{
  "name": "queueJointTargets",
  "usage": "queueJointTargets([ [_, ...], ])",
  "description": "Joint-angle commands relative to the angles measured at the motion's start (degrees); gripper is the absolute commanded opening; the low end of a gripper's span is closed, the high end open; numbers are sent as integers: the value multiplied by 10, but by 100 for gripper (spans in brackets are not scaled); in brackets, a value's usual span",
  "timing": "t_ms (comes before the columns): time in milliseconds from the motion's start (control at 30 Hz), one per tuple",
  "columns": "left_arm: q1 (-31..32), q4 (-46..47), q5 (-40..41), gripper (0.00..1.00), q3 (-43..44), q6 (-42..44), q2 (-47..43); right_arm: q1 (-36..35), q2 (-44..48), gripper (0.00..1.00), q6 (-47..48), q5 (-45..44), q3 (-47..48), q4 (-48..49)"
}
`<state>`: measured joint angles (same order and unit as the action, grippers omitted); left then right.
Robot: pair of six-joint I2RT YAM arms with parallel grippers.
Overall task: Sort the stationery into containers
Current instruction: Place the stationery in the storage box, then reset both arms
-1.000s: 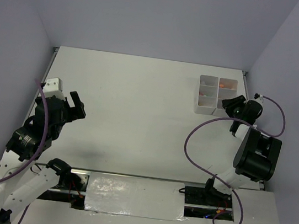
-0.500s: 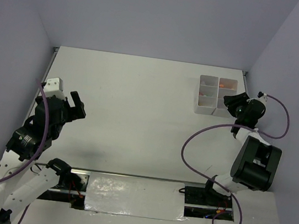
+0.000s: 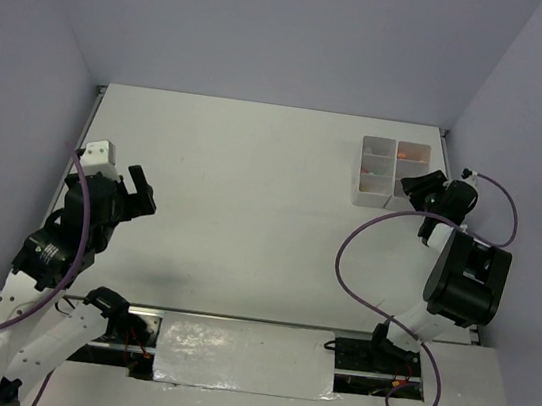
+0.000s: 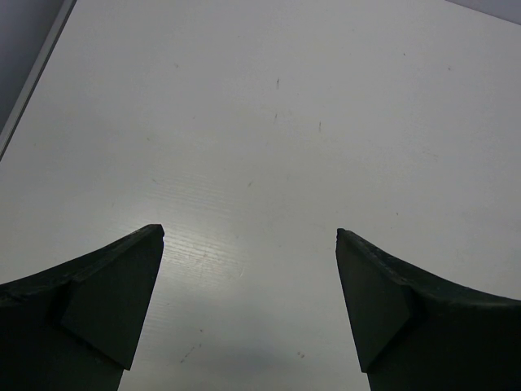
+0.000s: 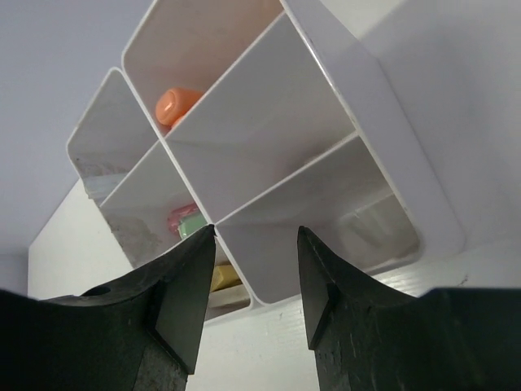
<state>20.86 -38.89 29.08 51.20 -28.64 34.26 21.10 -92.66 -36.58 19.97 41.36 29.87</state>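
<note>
At far right, two joined trays [image 3: 393, 172], six compartments [image 5: 269, 122]

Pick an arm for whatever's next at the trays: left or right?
Right. The right pincer hovers open at the trays; the left pincer, also open, sits across the table by its left edge, far from them.

From above and behind the arm bases, the top view takes in the whole tabletop [image 3: 253, 190]. The left wrist view looks down past the left pincer [image 4: 248, 235] onto it. The right wrist view faces the trays [image 5: 269, 138] from very near; the top view shows them at far right.
</note>
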Motion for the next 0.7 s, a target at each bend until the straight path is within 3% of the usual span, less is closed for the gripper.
queueJointTargets([
  [0,-3,22,-3,99,-2,7,-1,3,17,52,3,9,24,14],
  [167,-3,23,-3,99,-3,8,-2,3,55,53,-12,28,7,29],
  [333,-3,22,-1,99,-2,4,0,0,107,53,-11,17,3,-16],
  [533,-15,1,28,99,11,-19,37,-53,237,57,61,-50,30,-200],
  [667,-92,1,-2,99,23,-14,77,-184,395,72,179,-201,58,-370],
])
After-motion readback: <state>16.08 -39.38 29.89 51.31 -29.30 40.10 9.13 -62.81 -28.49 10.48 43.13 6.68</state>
